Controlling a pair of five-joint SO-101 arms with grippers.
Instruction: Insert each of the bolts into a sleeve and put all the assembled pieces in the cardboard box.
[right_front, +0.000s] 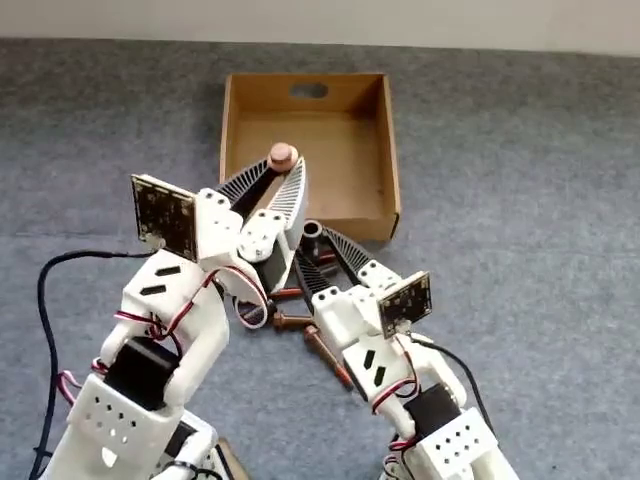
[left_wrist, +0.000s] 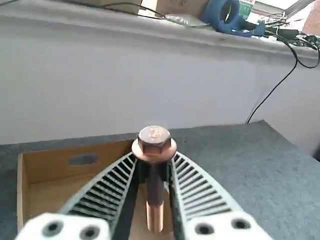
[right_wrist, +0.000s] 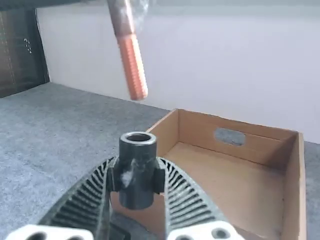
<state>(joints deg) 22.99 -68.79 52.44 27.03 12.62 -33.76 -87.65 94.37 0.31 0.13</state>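
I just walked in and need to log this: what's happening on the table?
The left arm holds a copper bolt head-up in shut jaws, raised by the cardboard box. The right arm grips a black sleeve upright in front of the box. The bolt's threaded tip hangs above the sleeve, not yet in. Spare bolts lie on the table between the arms.

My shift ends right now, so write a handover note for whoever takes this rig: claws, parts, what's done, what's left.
Left claw: shut on a bolt, head up, thread pointing down.
Right claw: shut on an upright sleeve, bore up, by the cardboard box front wall.
The bolt tip hangs above the sleeve, apart from it, not inserted.
Several loose bolts lie on the table between the arms.
Done: no assembled piece visible in the box.
Left: mate this pair, box it, then the others.
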